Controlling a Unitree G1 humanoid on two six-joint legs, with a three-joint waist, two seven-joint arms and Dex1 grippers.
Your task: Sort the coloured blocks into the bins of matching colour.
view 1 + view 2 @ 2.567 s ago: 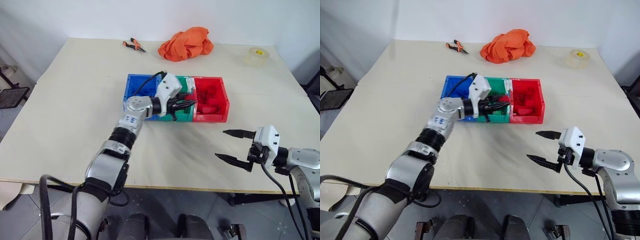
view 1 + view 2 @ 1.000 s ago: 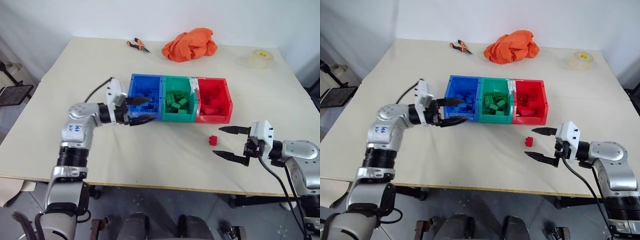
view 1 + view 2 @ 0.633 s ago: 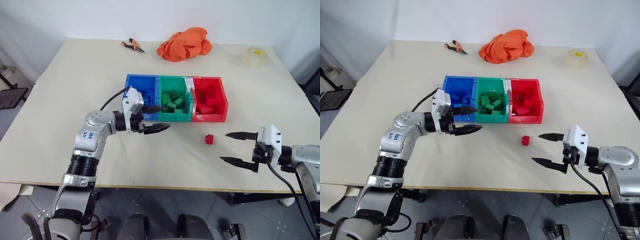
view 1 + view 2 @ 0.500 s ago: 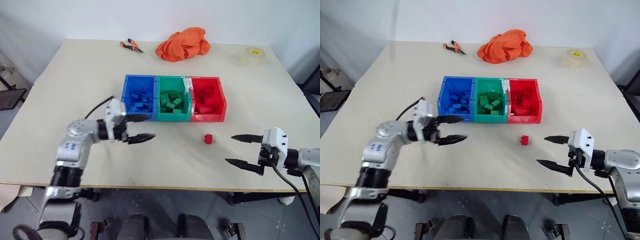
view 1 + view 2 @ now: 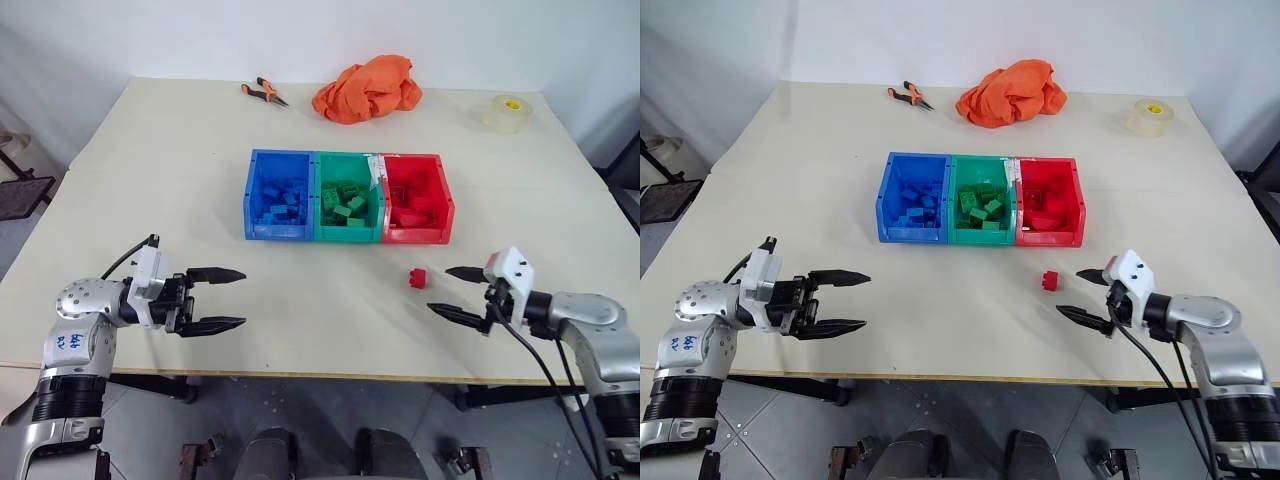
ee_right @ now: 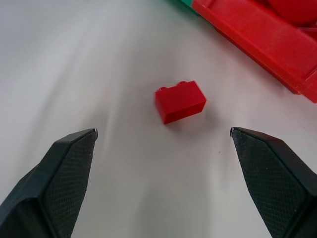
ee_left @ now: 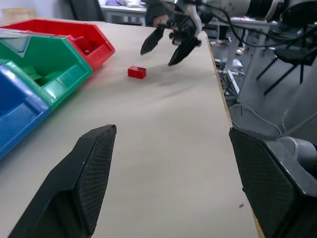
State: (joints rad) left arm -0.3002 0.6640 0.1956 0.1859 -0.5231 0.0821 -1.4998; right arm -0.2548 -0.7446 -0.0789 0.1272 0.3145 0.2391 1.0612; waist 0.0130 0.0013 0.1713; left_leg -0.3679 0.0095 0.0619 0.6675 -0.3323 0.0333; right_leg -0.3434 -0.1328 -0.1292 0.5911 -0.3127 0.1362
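A small red block (image 5: 418, 278) lies alone on the table, in front of the red bin (image 5: 416, 211). The blue bin (image 5: 280, 208), green bin (image 5: 347, 209) and red bin stand joined in a row mid-table, each with several blocks of its own colour inside. My right gripper (image 5: 448, 292) is open just right of the red block, its tips pointing at it; the right wrist view has the block (image 6: 180, 101) lying ahead of the two spread fingers. My left gripper (image 5: 225, 299) hangs open and empty near the front left edge, pointing right.
An orange cloth (image 5: 366, 88) and orange-handled pliers (image 5: 263, 92) lie at the back of the table. A clear tape roll (image 5: 504, 112) sits at the back right. The table's front edge (image 5: 330, 374) runs close below both grippers.
My left arm has pulled away from the bins, back to the front left, its gripper now open wider. My right gripper has dropped and come in close beside the red block.
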